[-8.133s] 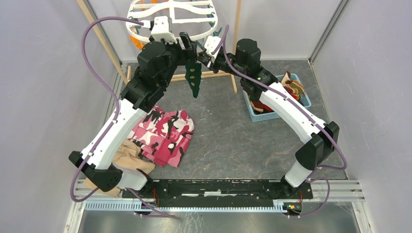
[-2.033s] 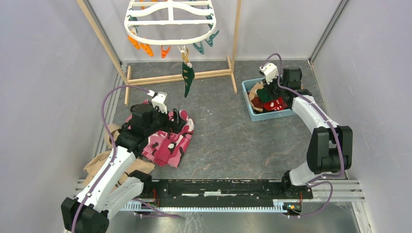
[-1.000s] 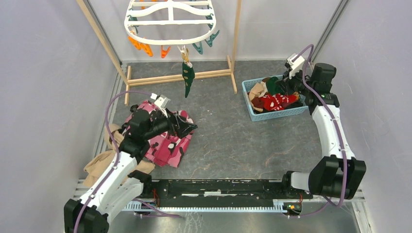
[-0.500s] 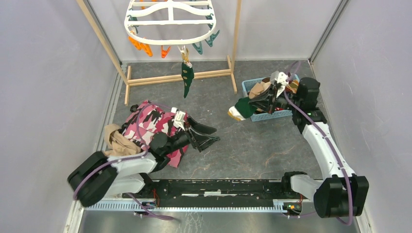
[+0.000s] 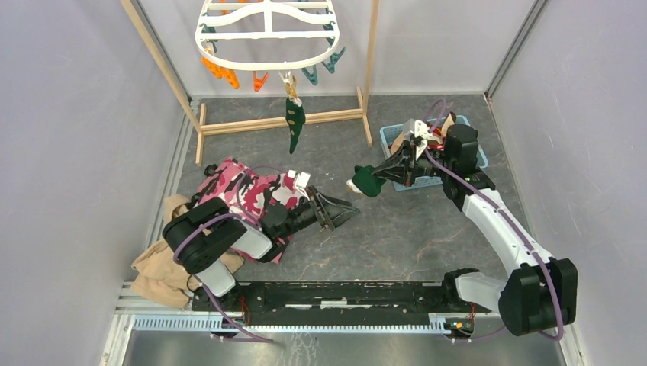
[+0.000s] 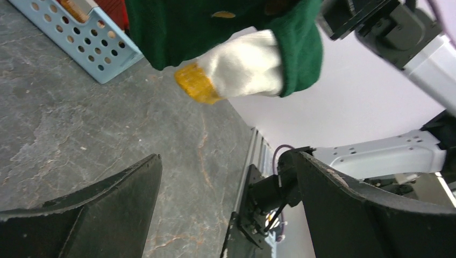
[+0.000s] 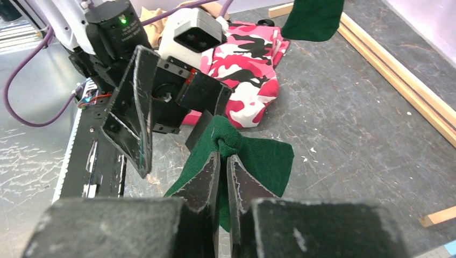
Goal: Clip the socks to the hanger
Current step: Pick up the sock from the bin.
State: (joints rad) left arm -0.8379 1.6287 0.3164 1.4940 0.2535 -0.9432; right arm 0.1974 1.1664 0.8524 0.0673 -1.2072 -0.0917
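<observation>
My right gripper [image 5: 385, 172] is shut on a dark green sock [image 5: 368, 181] with a white and yellow toe, held above the floor left of the blue basket [image 5: 427, 180]. The sock shows in the right wrist view [image 7: 253, 156] and in the left wrist view [image 6: 226, 32]. My left gripper [image 5: 347, 209] is open and empty, pointing at the sock from just below and left of it. Another dark green sock [image 5: 293, 122] hangs from a clip on the white hanger [image 5: 267, 38] at the back.
A pink camouflage garment [image 5: 252, 200] and a tan cloth [image 5: 164, 263] lie at the left under the left arm. The basket holds more socks. Wooden stand poles [image 5: 276, 120] run along the back floor.
My right gripper carried the green sock a little further left and away from the basket. My left arm swung right, its open gripper moving closer to the sock.
</observation>
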